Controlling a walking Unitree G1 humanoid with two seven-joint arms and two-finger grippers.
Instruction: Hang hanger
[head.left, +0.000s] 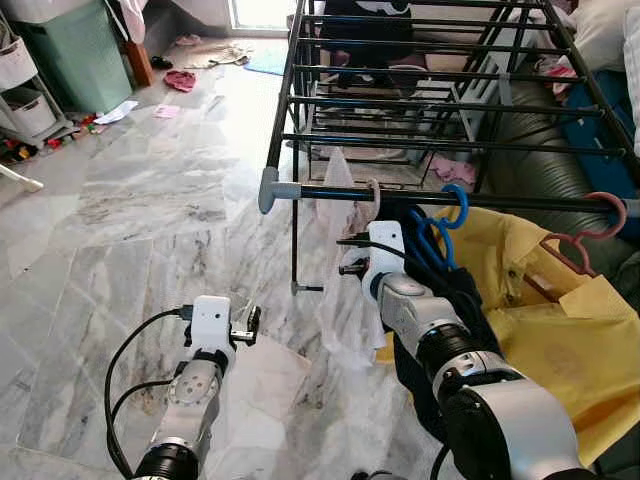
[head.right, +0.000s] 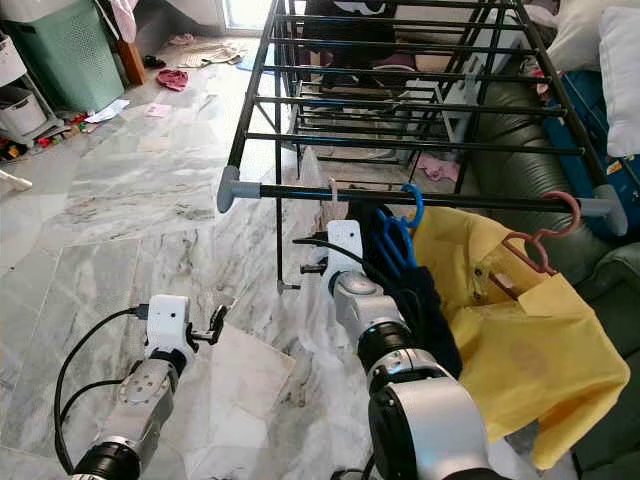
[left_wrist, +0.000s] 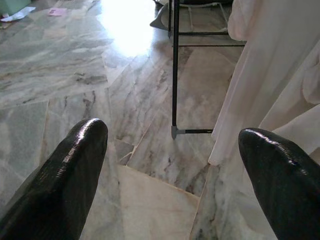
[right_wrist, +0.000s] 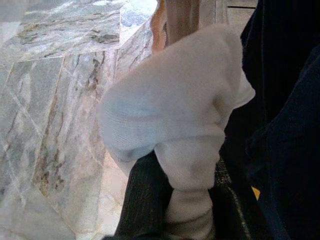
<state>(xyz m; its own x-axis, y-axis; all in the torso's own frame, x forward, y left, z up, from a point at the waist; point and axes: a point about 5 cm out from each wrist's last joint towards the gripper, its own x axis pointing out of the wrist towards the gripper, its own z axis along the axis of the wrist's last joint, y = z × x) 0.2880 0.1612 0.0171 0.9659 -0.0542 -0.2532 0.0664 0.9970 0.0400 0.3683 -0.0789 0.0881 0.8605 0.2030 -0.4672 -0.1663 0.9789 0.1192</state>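
My right pincer (right_wrist: 172, 200) pinches what seems a white garment (right_wrist: 170, 125) under the rack's near rail (head.left: 450, 198); my left pincer (left_wrist: 172, 165) hangs spread.

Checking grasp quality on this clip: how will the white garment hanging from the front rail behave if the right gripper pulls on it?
The white garment looks thin and floppy: it hangs in loose folds from the front rail. In the right wrist view its cloth bunches between the jaws of the right gripper, so it would likely stretch and sway, not move rigidly. Probably light.
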